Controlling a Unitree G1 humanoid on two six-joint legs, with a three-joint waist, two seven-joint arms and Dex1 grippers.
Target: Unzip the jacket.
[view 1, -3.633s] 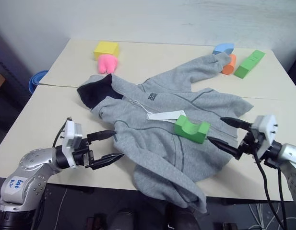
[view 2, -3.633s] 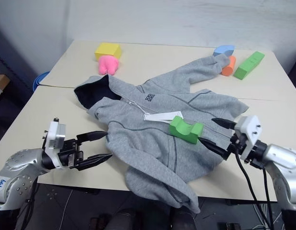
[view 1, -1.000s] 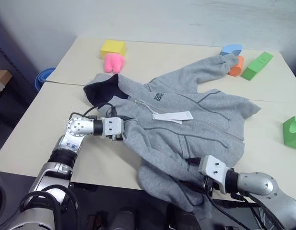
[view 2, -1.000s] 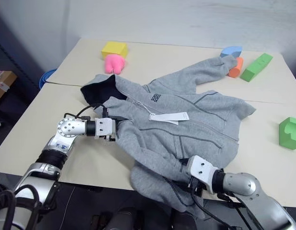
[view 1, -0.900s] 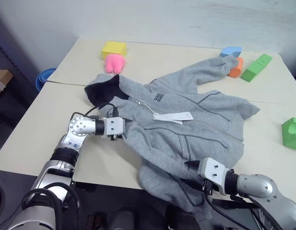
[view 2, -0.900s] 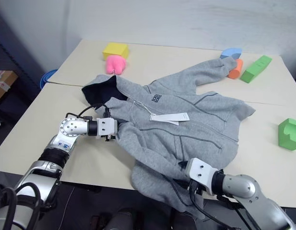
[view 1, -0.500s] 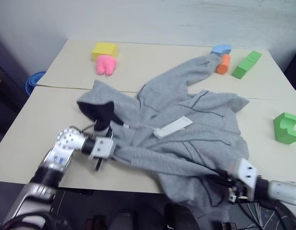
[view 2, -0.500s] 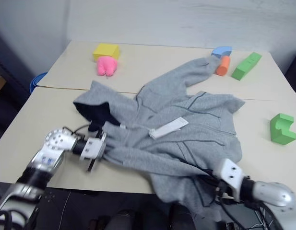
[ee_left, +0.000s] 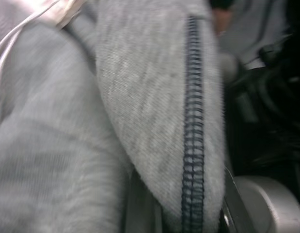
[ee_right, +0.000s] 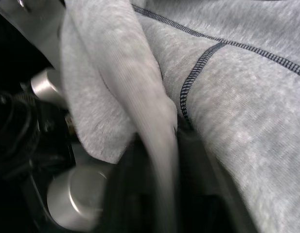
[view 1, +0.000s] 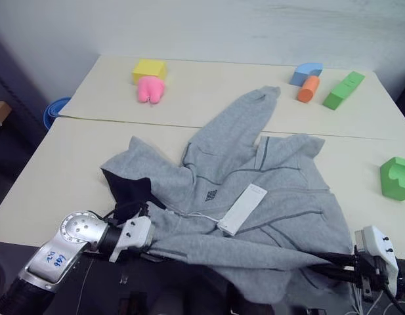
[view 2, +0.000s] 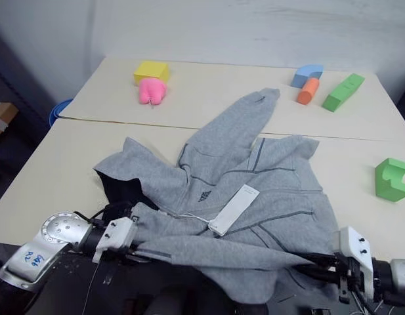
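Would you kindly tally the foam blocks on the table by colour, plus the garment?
Green foam blocks: 2
Yellow foam block: 1
Pink foam block: 1
Blue curved foam block: 1
Orange foam cylinder: 1
Grey hooded zip-up jacket: 1
Total: 7

Silver metal left arm (view 1: pixel 61 244) bearing a blue-inked white sticker, white wrist blocks, black cables, black-fingered right gripper (view 1: pixel 333 266).

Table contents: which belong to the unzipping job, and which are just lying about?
Job: jacket; left gripper and right gripper, both clamped on its near edge.

Lying about: yellow block, pink toy, blue block, orange cylinder, green bar, green notched block.
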